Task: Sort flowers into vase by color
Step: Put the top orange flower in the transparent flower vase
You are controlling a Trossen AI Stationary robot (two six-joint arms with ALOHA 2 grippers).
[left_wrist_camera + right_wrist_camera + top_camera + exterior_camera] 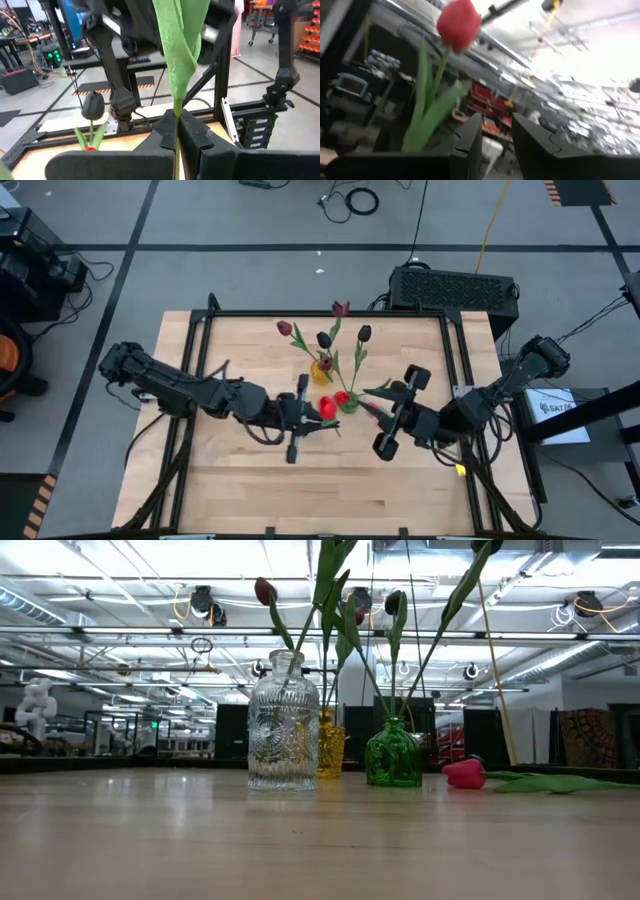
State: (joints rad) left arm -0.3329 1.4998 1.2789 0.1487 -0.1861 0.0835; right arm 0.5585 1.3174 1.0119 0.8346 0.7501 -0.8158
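High view: on the wooden table [250, 490] three small vases stand close together near the middle of the far half, a clear one [303, 383], a yellow one [322, 370] and a green one [349, 404], with dark-headed tulips [324, 339] fanning out above them toward the far edge; the left gripper [300, 412] sits just on the left of the vases with its fingers pressed together on a green stem, and a red tulip head [327, 408] shows beside it; the right gripper [392, 406] is just on the right of the green vase, a red flower lying close by. Low view: the clear vase [284, 726] stands in front, the yellow vase [331, 744] partly behind it and the green vase [393, 756] on their right, each holding stems that rise out of the picture; a red tulip [465, 774] lies flat on the table to the right of the green vase, its leaves stretched toward the right edge. Left wrist view: the fingers [162, 136] pinch a thin stem topped by a broad green leaf [180, 45], and a dark tulip head [93, 105] stands farther off. Right wrist view: the fingers [470, 137] are spread apart with nothing between them, and a red tulip [458, 22] stands beside them, not gripped
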